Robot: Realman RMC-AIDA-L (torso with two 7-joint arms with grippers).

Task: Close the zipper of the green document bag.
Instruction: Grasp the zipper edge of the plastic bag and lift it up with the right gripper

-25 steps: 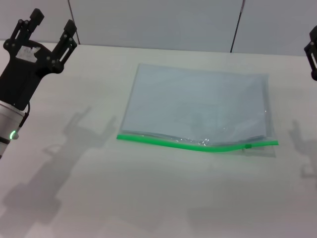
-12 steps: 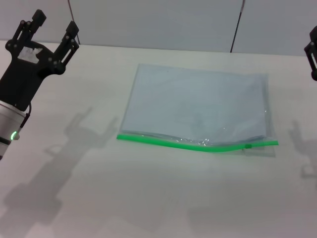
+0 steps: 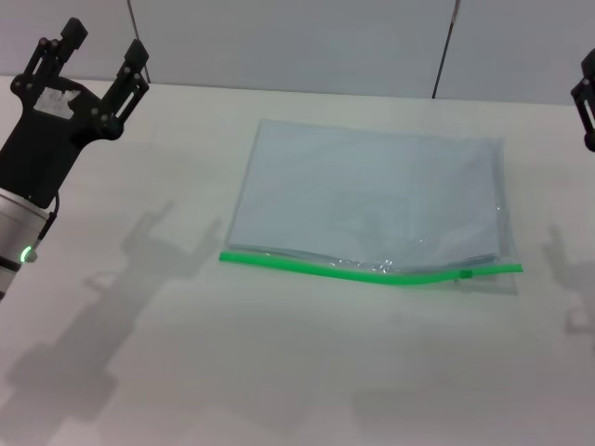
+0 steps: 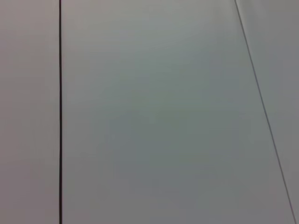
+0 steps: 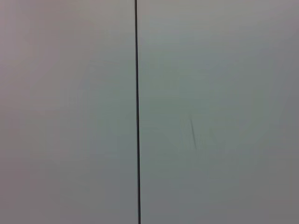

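Observation:
The green document bag (image 3: 367, 197) lies flat on the white table (image 3: 279, 353), right of centre, a pale translucent pouch with paper inside. Its zipper (image 3: 325, 268) runs as a bright green strip along the near long edge, bulging slightly near the middle. The small slider tab (image 3: 465, 273) sits close to the strip's right end. My left gripper (image 3: 95, 54) is raised at the far left, well away from the bag, open with nothing between its fingers. Only a dark piece of my right gripper (image 3: 588, 98) shows at the right edge. Both wrist views show only plain wall panels.
Grey wall panels (image 3: 297, 42) with dark seams stand behind the table's far edge. Shadows of both arms fall on the tabletop left and right of the bag.
My left gripper has closed very slightly. The bag and the right arm have not moved.

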